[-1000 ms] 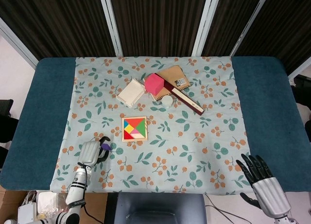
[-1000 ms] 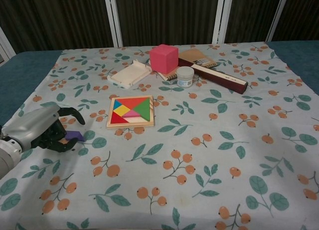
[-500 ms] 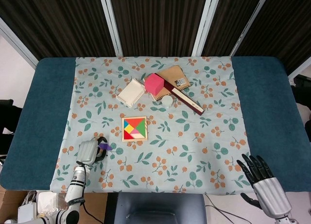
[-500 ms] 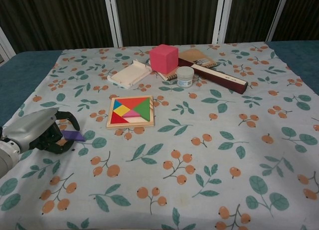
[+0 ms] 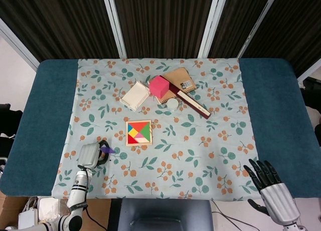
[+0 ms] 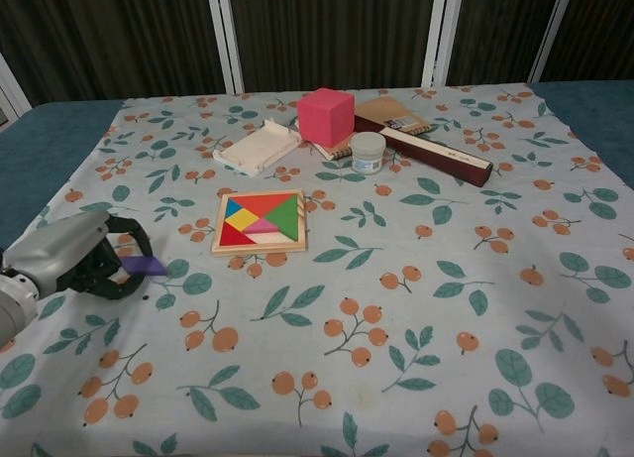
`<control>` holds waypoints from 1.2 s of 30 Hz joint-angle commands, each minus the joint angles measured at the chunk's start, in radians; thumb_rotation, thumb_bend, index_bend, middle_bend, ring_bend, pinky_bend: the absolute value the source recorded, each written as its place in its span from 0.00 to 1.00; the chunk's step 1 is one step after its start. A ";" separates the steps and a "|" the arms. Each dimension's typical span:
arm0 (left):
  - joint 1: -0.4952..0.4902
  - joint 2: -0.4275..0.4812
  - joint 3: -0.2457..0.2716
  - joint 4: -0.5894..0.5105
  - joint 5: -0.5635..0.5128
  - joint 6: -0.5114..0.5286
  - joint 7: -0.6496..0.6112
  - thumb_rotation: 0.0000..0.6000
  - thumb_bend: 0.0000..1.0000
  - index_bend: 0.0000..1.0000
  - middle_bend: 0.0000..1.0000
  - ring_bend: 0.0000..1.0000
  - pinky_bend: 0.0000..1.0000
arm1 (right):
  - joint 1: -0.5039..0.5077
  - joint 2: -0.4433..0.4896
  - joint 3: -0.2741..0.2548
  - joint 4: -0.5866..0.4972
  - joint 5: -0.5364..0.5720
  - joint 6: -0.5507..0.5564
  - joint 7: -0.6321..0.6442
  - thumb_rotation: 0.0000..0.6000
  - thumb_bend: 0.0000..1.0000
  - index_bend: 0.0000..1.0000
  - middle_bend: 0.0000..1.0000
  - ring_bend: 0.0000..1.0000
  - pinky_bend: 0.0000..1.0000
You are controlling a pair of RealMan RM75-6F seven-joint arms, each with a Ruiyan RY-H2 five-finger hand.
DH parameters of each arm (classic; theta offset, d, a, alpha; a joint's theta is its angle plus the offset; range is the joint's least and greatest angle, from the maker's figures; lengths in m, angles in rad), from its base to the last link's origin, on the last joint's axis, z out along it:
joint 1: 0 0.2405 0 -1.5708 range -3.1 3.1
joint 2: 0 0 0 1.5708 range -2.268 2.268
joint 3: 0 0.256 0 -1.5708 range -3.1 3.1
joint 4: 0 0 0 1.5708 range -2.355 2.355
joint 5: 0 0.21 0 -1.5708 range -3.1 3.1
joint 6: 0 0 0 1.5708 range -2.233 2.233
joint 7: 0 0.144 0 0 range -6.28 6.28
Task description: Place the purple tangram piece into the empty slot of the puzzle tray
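My left hand [image 5: 92,155] [image 6: 77,256] is near the front left of the floral cloth and pinches the purple tangram piece [image 5: 107,150] [image 6: 145,267] in its fingertips. The wooden puzzle tray [image 5: 139,132] [image 6: 261,220] with its coloured pieces lies to the right and further back from that hand. An empty slot cannot be made out from here. My right hand [image 5: 268,182] hovers at the table's front right edge, fingers spread, holding nothing.
At the back of the cloth sit a white box [image 5: 135,95], a pink cube [image 5: 159,86], a brown notebook [image 5: 181,79], a long dark red box [image 5: 193,101] and a small white jar [image 6: 369,152]. Blue table surface [image 5: 50,105] flanks the cloth.
My left hand has edged back with the purple piece, which was lying on the cloth earlier. The right hand has not moved.
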 commanded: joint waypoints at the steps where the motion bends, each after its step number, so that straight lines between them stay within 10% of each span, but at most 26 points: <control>1: 0.003 -0.006 -0.013 -0.028 0.007 0.035 -0.003 1.00 0.39 0.57 1.00 1.00 1.00 | 0.001 0.000 -0.002 0.002 -0.003 -0.002 0.002 1.00 0.12 0.00 0.00 0.00 0.00; 13: -0.078 -0.055 -0.138 -0.230 -0.173 0.059 0.178 1.00 0.40 0.60 1.00 1.00 1.00 | 0.014 0.004 -0.003 -0.002 -0.001 -0.023 0.010 1.00 0.12 0.00 0.00 0.00 0.00; 36: -0.327 -0.392 -0.252 0.070 -0.278 0.150 0.380 1.00 0.39 0.61 1.00 1.00 1.00 | 0.031 0.067 -0.015 0.000 -0.004 -0.003 0.149 1.00 0.12 0.00 0.00 0.00 0.00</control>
